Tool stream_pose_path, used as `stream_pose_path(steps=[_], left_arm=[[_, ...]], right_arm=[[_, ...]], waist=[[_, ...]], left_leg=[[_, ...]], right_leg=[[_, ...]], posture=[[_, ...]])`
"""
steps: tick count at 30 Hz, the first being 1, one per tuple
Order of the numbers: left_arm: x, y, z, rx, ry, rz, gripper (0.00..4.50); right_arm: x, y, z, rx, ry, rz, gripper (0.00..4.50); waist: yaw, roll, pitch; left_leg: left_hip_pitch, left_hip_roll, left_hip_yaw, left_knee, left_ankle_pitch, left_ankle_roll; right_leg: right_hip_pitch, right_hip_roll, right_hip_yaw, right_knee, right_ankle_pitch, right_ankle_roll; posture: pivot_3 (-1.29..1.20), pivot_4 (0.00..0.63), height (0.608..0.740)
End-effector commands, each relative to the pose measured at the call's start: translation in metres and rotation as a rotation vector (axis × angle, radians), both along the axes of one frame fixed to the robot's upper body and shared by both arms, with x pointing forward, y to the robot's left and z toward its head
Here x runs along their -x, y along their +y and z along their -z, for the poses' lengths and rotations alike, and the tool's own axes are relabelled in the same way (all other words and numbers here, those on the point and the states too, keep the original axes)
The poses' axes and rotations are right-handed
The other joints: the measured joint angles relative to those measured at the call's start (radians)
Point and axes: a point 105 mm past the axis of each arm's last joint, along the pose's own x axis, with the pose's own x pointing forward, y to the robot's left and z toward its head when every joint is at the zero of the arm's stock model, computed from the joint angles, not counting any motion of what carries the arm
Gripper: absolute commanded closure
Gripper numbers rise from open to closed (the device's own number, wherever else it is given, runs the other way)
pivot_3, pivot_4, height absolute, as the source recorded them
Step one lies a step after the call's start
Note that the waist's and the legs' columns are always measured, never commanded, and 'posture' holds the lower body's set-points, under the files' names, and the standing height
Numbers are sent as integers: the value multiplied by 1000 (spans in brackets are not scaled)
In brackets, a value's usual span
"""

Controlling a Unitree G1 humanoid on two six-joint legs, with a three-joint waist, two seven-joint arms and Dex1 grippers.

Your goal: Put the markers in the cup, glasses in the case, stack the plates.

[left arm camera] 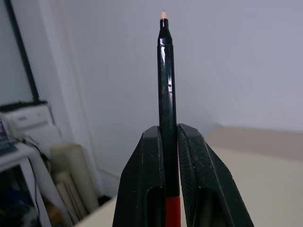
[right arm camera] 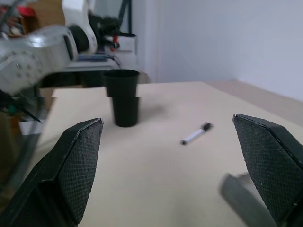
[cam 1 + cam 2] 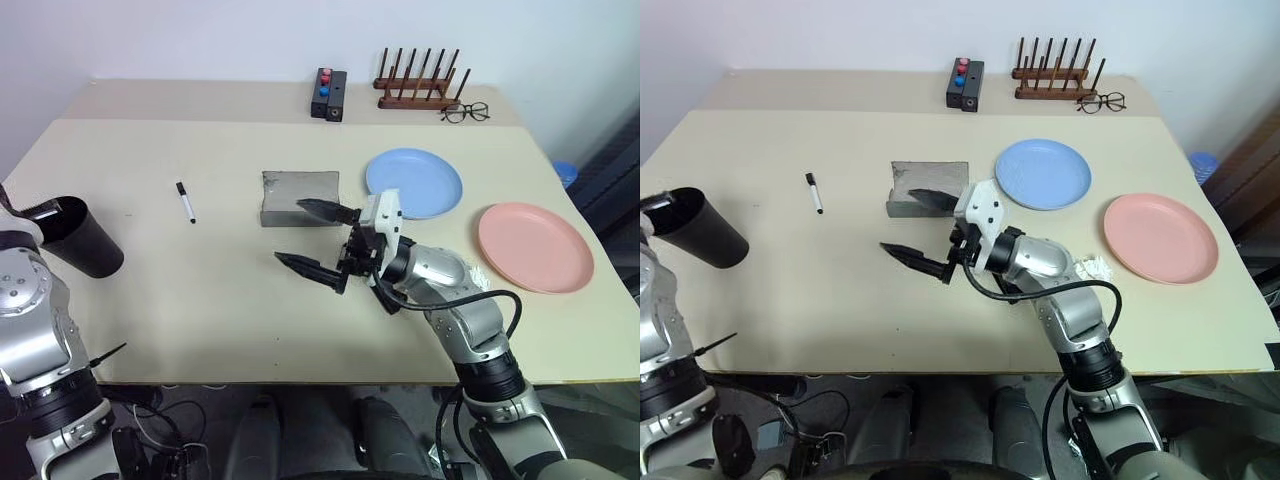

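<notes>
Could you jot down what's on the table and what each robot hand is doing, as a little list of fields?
left gripper: shut on the black marker
right gripper: open, empty, above the table
white marker: lying on the table
cup: near the table's left edge
case: mid-table
blue plate, pink plate: apart, unstacked
spectacles: far edge, by a wooden rack

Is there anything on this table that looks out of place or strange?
Nothing is spilled or broken. A small crumpled white scrap lies beside the round pink plate, belonging to nothing. The grey felt case sits open, and no sunglasses are seen on the beige table.
</notes>
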Motion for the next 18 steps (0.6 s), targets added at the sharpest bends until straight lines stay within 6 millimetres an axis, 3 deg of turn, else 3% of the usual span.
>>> stream_pose_path(steps=[1, 6, 18], left_arm=[[-1, -8, -2, -10, -40, 56, 4433], [-6, -17, 5, -11, -37, 104, 4433], [-3, -18, 15, 17, -45, 82, 4433]], right_arm=[[11, 4, -11, -31, -32, -37, 0], [13, 5, -11, -32, -19, -39, 0], [12, 4, -12, -29, -1, -33, 0]], waist=[[0, 0, 0], [-3, 0, 0], [-2, 0, 0]], left_leg=[[0, 0, 0, 0, 0, 0], [0, 0, 0, 0, 0, 0], [0, 0, 0, 0, 0, 0]], right_leg=[[0, 0, 0, 0, 0, 0], [0, 0, 0, 0, 0, 0], [0, 0, 0, 0, 0, 0]], posture=[[0, 150, 738], [0, 150, 738], [0, 150, 738]])
